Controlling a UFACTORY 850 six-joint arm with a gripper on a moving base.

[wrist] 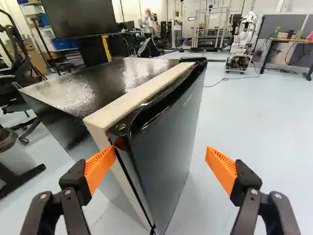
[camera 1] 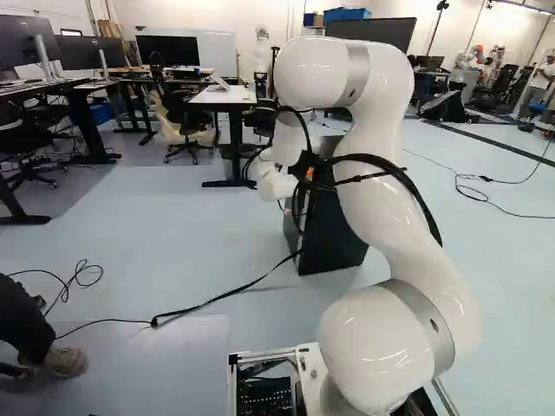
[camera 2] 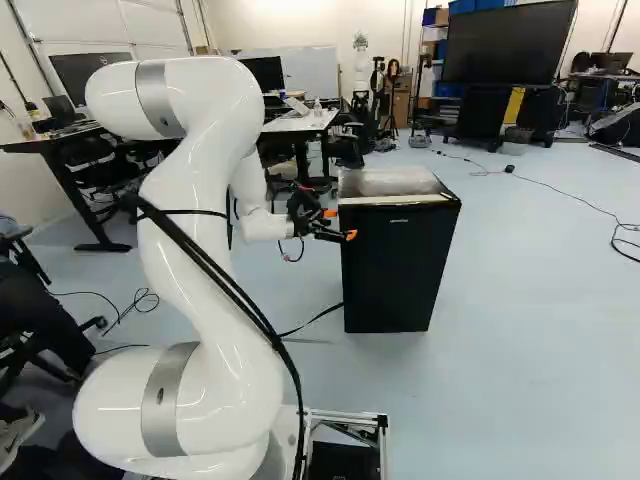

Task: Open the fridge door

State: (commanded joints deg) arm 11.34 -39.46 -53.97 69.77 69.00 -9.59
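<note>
Pale blue-grey floor (camera 2: 530, 350) spreads through a white-walled room, and on it, ahead of the base, stands a small, boxy black fridge (camera 2: 395, 275). Much of it is hidden in the left base view: the thick white arm (camera 1: 390, 191) and its black cables (camera 1: 412, 186) cover part of its upper end, leaving mainly the lower body showing. The right base view gives the full front, though the back and the far side are out of sight. In the wrist view the foot of the fridge is cut off, and the small mark on the door is too faint to make out.

The top is glossy black with a slightly pebbled texture, catching broad white glare. A cream-coloured strip (wrist: 139, 95) runs along it just behind the smooth, dark door (wrist: 168, 142), whose upper edge is shiny and scooped, with a black fitting (wrist: 193, 59) at its far end. A thin dark seam parts door and strip down the near side; whether the door is fully closed cannot be told.

The black pincer with orange pads (camera 2: 341, 224) is beside the fridge's upper corner. Its fingers are spread wide, one close by the seam, the other out past the door's face. Contact at the seam is unclear.
</note>
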